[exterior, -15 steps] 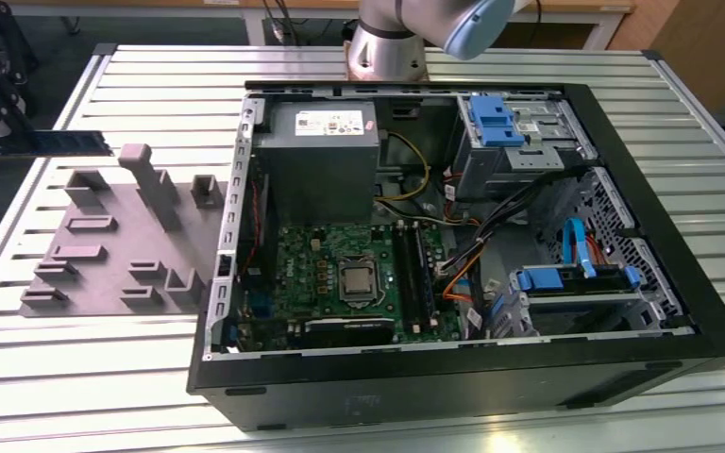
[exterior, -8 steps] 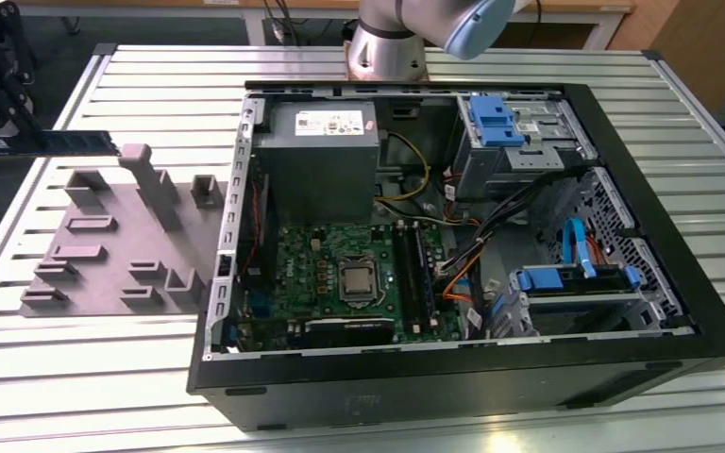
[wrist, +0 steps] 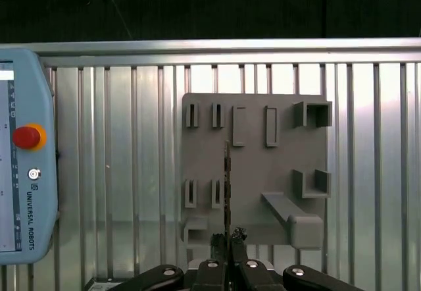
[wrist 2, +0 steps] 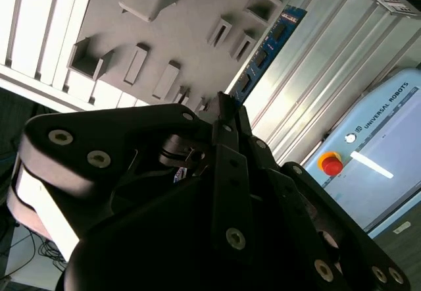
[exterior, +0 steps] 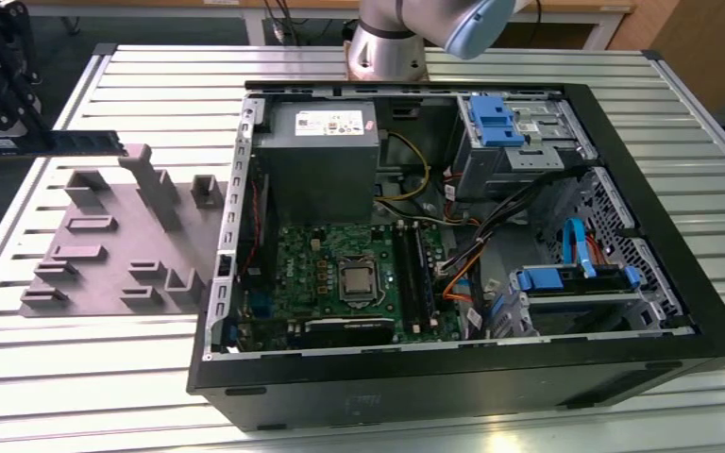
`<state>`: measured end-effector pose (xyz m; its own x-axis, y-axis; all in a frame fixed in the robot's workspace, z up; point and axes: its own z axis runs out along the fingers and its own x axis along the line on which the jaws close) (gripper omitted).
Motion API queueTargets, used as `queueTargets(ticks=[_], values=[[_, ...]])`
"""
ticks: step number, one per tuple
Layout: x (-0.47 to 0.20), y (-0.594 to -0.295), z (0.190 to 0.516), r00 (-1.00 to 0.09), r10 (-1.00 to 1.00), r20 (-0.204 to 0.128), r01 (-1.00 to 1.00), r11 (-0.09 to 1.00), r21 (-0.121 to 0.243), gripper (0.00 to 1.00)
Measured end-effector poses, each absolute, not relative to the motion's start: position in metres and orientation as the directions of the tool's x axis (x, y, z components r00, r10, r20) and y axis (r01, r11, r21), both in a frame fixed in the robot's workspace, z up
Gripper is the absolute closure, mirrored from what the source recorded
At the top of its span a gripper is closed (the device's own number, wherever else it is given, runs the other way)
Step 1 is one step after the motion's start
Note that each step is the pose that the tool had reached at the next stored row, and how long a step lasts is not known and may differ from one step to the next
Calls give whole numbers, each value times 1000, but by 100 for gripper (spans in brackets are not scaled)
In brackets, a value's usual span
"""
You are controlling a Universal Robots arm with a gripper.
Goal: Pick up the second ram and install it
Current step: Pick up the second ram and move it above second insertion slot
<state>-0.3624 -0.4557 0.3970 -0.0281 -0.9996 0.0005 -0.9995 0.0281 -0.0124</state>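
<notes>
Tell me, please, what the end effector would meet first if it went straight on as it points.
The memory stick in the end effector would probably touch the grey holder plate first; depth is unclear.

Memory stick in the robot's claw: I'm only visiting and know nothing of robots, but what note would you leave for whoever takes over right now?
Gripper: the black gripper is shut on the second ram, a thin, dark blue memory board.
Where: the ram is held level in the air above the grey plastic holder tray, at the exterior view's left of the open black computer case.
Done: the ram is picked up and clear of the tray.
Left: installing it. It is not yet at the long black slots of the green motherboard inside the case.
</notes>
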Motion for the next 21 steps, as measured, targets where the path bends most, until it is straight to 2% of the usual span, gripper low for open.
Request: queueTargets(ticks=[21], values=[[-352,-456,397,-28,-1000,1,-1000,28,-12,86]])
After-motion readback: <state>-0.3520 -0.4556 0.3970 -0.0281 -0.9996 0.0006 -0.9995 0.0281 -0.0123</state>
